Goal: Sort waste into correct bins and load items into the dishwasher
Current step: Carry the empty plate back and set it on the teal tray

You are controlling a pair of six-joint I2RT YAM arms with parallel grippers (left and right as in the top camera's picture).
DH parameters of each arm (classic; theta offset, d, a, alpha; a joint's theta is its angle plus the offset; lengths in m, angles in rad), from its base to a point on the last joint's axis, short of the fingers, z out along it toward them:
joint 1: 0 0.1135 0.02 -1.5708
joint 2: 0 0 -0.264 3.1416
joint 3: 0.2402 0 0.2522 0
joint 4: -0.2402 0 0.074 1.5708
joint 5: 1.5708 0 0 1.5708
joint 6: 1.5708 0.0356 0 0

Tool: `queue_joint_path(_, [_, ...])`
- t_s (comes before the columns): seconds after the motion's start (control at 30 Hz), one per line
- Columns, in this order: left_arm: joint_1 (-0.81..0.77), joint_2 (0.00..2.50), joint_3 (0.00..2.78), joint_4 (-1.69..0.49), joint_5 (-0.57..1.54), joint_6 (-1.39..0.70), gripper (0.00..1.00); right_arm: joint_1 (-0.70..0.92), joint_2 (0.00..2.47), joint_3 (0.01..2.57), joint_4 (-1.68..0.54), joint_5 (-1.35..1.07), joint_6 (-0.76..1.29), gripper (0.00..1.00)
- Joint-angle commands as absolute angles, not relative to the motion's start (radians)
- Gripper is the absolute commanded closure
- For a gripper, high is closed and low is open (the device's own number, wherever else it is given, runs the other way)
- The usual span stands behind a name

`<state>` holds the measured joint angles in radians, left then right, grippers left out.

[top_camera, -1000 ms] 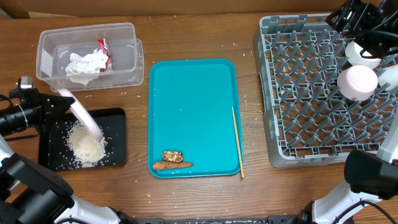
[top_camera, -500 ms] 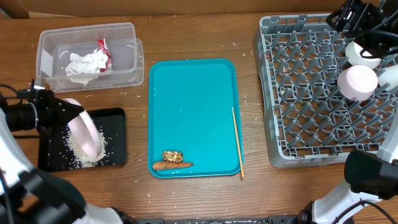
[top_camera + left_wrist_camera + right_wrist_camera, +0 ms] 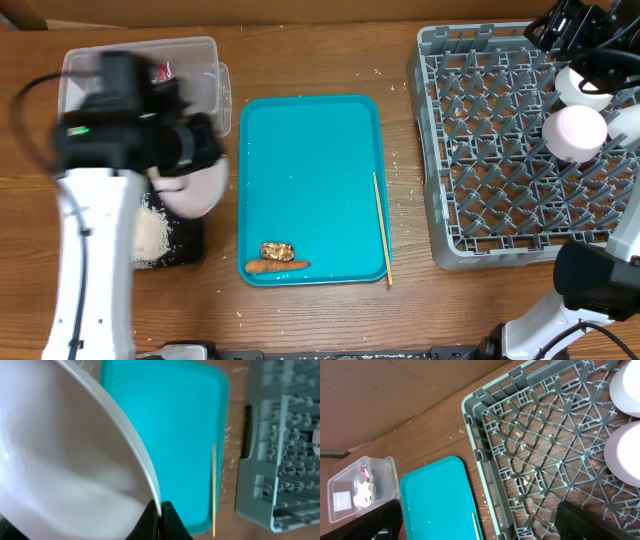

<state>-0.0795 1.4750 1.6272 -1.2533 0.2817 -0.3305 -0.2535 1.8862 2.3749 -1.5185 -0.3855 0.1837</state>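
Beside teal tray (image 3: 310,180), left gripper (image 3: 160,511) pinches bowl (image 3: 65,460), apparently.

Even, fairly bright light falls from above, and shadows stay soft. Overhead, motion blur smears the white-and-black left arm (image 3: 110,150). The left wrist view is soft throughout, with the smooth white round bowl (image 3: 65,460) defocused. The grey plastic pegged rack (image 3: 474,422) looks sharp.

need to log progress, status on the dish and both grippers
Left gripper shut on white dish rim, held beside black tray. Right gripper open over grey rack corner. Flat teal tray with carrot, small bar and thin stick between dish and rack.
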Motion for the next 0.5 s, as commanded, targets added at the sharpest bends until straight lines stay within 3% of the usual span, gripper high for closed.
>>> queue_joint_path(0.0, [-0.308,1.523,1.633,-1.139,0.084,-0.395,0.96,-0.253,1.876,2.389,-1.515,-0.382,0.187,0.00])
queue_joint_path(0.23, [-0.579,1.674,1.633,-0.990,-0.174,-0.324,0.96,-0.253,1.876,2.389,-1.515,-0.382,0.187,0.00])
queue_joint_path(0.47, [-0.636,1.882,1.633,-0.933,-0.295,-0.310,0.96,-0.253,1.876,2.389,-1.515,-0.382,0.187,0.00])
